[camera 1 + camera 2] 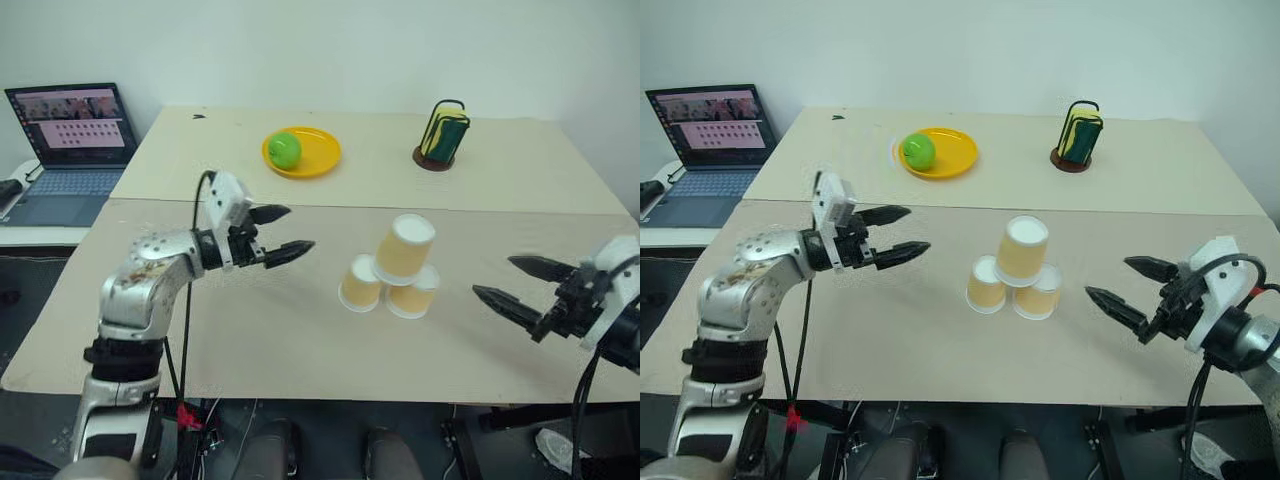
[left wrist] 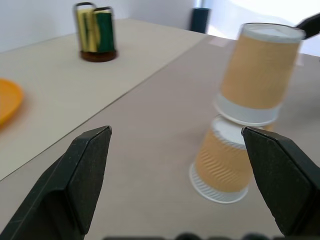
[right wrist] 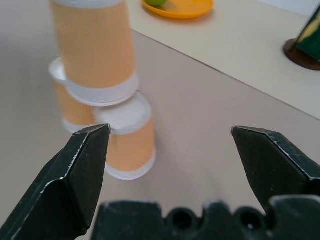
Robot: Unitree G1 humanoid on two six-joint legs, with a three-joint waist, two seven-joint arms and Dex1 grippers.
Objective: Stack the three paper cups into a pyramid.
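Both claws are seen spread wide and holding nothing: the left gripper [image 1: 285, 232] is held above the table [image 1: 280, 350] on one side of the stack, the right gripper [image 1: 512, 283] on the other, each pointing inward toward it. Between them the 3 paper cups [image 1: 393, 270] are stacked upside down as a pyramid: 2 stand side by side on the tabletop, and the 3rd rests on top. A clear gap of bare tabletop is left between each set of fingertips and the cups, and open surface runs from the stack to the near table edge.

Beyond the left gripper, on the far table section, a yellow plate [image 1: 318, 158] carrying a green fruit [image 1: 285, 150] is seen; beyond the right gripper, a small holder [image 1: 443, 134] with green and yellow contents stands on a dark round base. A laptop [image 1: 70, 150] sits off the table, past the left arm.

From the right wrist view, the top cup is shown resting on the bases of both lower cups. From the left wrist view, 1 lower cup is almost wholly hidden behind the other.
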